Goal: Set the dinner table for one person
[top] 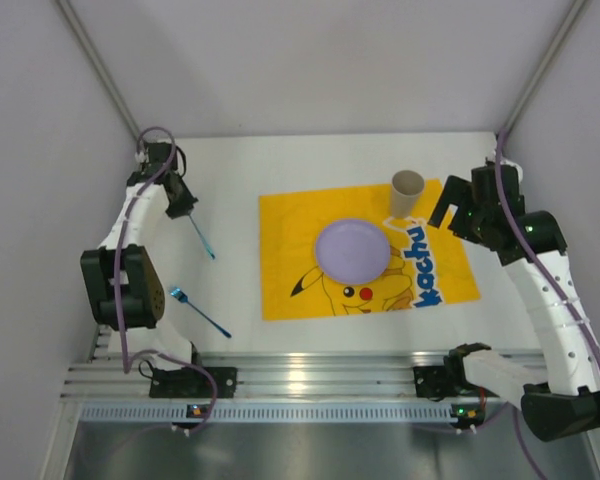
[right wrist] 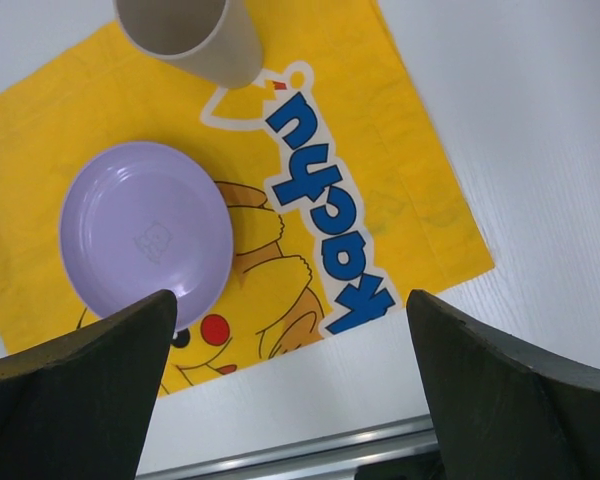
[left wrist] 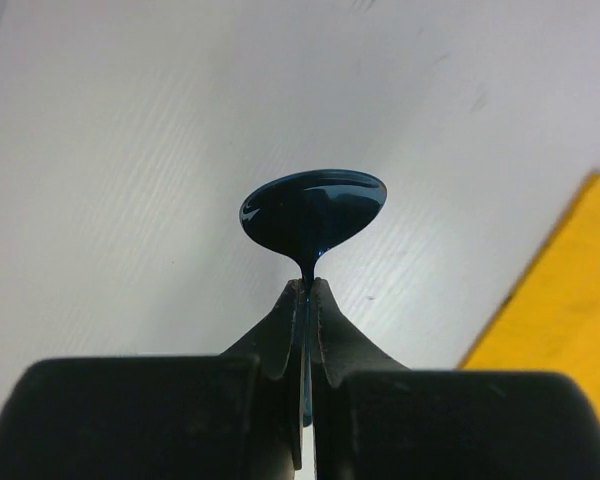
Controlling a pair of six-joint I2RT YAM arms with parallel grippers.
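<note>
one blue spoon pinched in left gripper; right gripper spread wide.

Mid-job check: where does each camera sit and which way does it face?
Top external: above and behind, looking down on the dinner table; both arms show.
Left wrist: along the left end effector, shut on the spoon.
Right wrist: down past the open right end effector at the plate.
Shared: top and right wrist see plate.
</note>
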